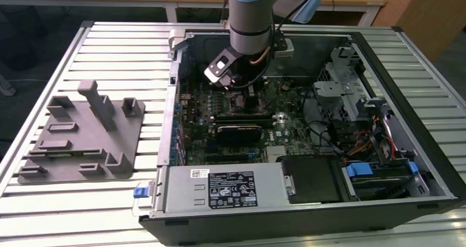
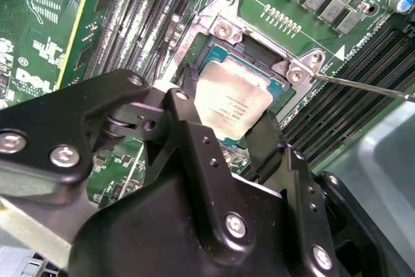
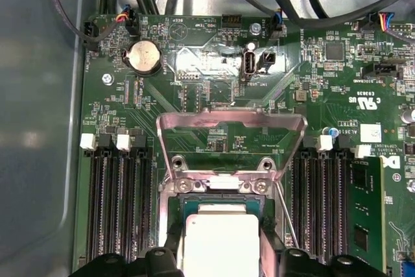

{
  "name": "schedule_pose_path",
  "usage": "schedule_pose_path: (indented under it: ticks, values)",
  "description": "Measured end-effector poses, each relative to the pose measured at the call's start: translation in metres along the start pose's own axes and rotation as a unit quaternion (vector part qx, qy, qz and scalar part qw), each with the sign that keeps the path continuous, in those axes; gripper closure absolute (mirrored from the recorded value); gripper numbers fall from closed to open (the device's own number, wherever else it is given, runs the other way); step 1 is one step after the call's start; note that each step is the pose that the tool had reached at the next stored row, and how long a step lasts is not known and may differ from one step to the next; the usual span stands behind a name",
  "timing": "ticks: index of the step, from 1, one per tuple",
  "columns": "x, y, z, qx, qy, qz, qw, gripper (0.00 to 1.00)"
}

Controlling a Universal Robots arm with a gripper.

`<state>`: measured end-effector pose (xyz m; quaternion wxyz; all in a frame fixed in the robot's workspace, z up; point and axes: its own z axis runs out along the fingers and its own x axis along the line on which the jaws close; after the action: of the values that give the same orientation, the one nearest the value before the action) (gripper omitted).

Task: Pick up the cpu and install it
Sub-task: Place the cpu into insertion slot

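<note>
Silvery cpu (image 2: 233, 95) with darker edge, black tool (image 2: 227, 118), green motherboard (image 2: 39, 50), pale slatted table (image 1: 117, 45).

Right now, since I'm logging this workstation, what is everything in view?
cpu: one, silvery, between the jaws over the open socket
socket: one, metal-framed, lid raised, on the motherboard
motherboard: one, green, inside the case
case: one, black, open, on the table
power supply: one, grey, in the case
fixture: one, grey, on the table, the exterior view's left of the case
table: one, silvery, slatted, under everything
arm: one, grey and blue, reaching into the case
gripper: one, black, jaws shut on the cpu
</note>
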<state>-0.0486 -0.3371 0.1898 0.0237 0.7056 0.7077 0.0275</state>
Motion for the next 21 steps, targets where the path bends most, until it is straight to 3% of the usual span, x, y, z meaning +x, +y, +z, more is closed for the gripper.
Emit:
schedule_pose_path:
  ticks: [2,3,8,21]
  values:
    - [0.0001,0.0001,0.0002,-0.0001,0.0002,0.000,1.0000,0.45]
    - [0.0000,0.0000,0.0001,0.0001,0.0001,0.000,1.0000,0.39]
    - [-0.0001,0.0001,-0.0016,0.0003,-0.0004,0.000,1.0000,0.39]
    - [0.0001,0.0019,-0.0266,0.0003,-0.0003,0.000,1.0000,0.39]
